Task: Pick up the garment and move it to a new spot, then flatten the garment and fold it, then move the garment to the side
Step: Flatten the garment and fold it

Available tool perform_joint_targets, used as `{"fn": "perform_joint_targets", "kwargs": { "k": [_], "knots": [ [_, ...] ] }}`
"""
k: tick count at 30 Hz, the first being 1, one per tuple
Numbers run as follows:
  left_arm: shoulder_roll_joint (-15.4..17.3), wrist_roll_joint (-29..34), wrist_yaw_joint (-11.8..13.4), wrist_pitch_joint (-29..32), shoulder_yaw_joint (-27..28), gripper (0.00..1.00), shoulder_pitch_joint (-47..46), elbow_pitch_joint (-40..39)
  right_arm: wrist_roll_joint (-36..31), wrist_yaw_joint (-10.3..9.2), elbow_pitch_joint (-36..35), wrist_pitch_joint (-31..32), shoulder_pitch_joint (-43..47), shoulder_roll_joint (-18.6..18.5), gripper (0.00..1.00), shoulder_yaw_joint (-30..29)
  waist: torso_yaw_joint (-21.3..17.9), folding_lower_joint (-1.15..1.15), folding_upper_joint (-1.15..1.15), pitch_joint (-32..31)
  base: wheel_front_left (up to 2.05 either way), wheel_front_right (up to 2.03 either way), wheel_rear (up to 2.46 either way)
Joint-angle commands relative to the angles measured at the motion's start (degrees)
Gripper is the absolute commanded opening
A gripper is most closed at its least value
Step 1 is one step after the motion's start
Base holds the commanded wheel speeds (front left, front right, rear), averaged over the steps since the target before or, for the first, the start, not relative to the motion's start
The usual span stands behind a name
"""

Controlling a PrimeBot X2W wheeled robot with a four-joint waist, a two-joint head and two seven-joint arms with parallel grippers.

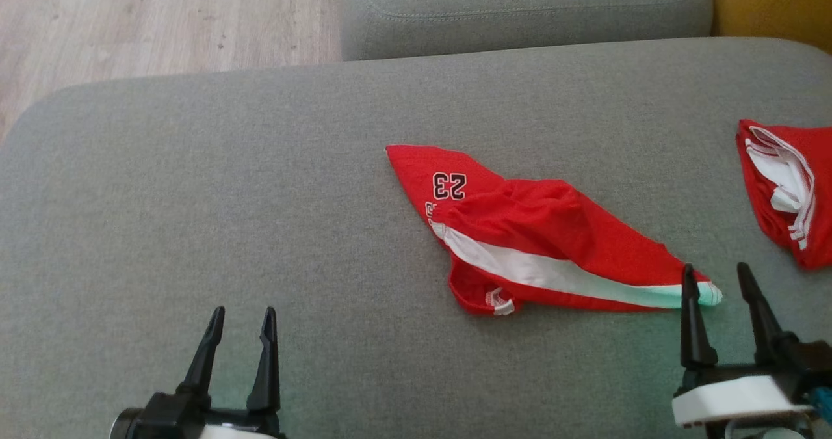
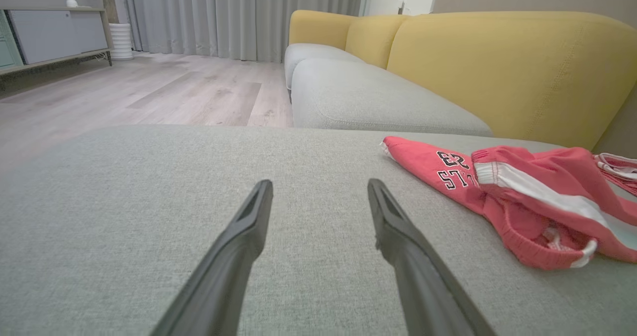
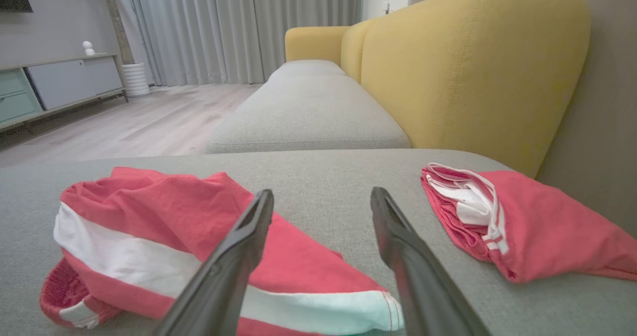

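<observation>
Locate the red fabric garment with white stripe at centre right of the grey upholstered cushion — bunched, unfolded. Left gripper and right gripper both stand wide, empty. Judge flattening, folding, side placement outstanding.

A big grey seat lies flat in front of me. Its cloth is rough and its corners are round. Past its far edge I see a long sofa with a grey seat and a fat yellow back. The floor to the left of the sofa is pale wood. Long grey curtains hang down to the floor at the far end of the room. Beside them stands a white ribbed pot. Next to the pot is a low cabinet against a grey wall, with a small white thing on top. The light is soft and bright.
</observation>
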Motion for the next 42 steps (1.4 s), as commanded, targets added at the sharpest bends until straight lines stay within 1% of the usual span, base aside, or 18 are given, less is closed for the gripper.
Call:
{"fn": "perform_joint_targets", "kwargs": {
  "k": [1,18,22,25,28,31,33,35,36,37,42],
  "knots": [
    [-0.13,0.17,-0.36,-0.55,1.24,1.00,-1.81,-1.21,0.61,0.37,-1.58,-0.66,-0.23,-0.54,1.00,1.78,0.10,0.00,0.00,0.10,0.00,0.00,0.00],
    [-0.13,0.57,-0.82,-0.55,0.96,1.00,-2.45,-0.56,1.22,0.37,-1.32,-0.67,-0.84,-0.54,1.00,2.61,-0.73,0.00,0.00,0.65,0.00,0.00,0.00],
    [-0.13,0.94,-1.14,-0.55,-1.66,1.00,-5.83,1.19,1.20,0.37,-1.65,-0.67,-2.16,-0.54,1.00,3.06,-1.26,0.00,0.00,2.19,0.00,0.00,0.00],
    [-0.13,0.36,-1.34,-0.55,-6.67,1.00,-10.81,4.29,1.17,0.37,-1.90,-0.67,-3.54,-0.54,1.00,4.03,-2.04,0.00,0.00,3.70,0.00,0.00,0.00],
    [0.46,-5.13,-1.39,-0.55,-14.92,1.00,-17.11,7.24,1.26,0.37,-2.16,-0.67,-4.88,-0.54,1.00,5.35,-3.27,0.00,0.00,5.24,0.00,0.00,0.00],
    [1.84,-13.72,-1.40,-0.54,-21.65,1.00,-22.98,10.56,1.33,0.37,-2.17,-0.67,-5.82,-0.54,1.00,6.75,-4.59,0.00,0.00,6.23,0.00,0.00,0.00],
    [3.86,-17.82,-1.40,-0.37,-25.39,1.00,-26.59,12.70,1.45,0.37,-2.12,-0.67,-6.30,-0.54,1.00,7.37,-5.64,0.00,0.00,6.67,0.00,0.00,0.00],
    [5.28,-22.57,-1.40,0.11,-27.81,1.00,-29.27,14.71,1.59,0.37,-2.13,-0.67,-6.68,-0.54,1.00,7.68,-6.58,0.00,0.00,7.07,0.00,0.00,0.00],
    [7.23,-25.42,-1.41,0.62,-30.72,1.00,-31.56,16.70,1.70,0.37,-2.22,-0.67,-6.89,-0.54,1.00,8.03,-7.47,0.00,0.00,7.34,0.00,0.00,0.00],
    [7.75,-27.68,-1.41,0.89,-31.91,1.00,-32.33,17.31,1.78,0.37,-2.29,-0.68,-7.00,-0.54,1.00,8.08,-7.83,0.00,0.00,7.54,0.00,0.00,0.00],
    [11.53,-35.39,-1.41,1.55,-38.96,1.00,-36.06,18.74,2.05,0.37,-2.46,-0.68,-7.68,-0.54,1.00,8.45,-9.47,0.00,0.00,8.62,0.00,0.00,0.00]
  ]
}}
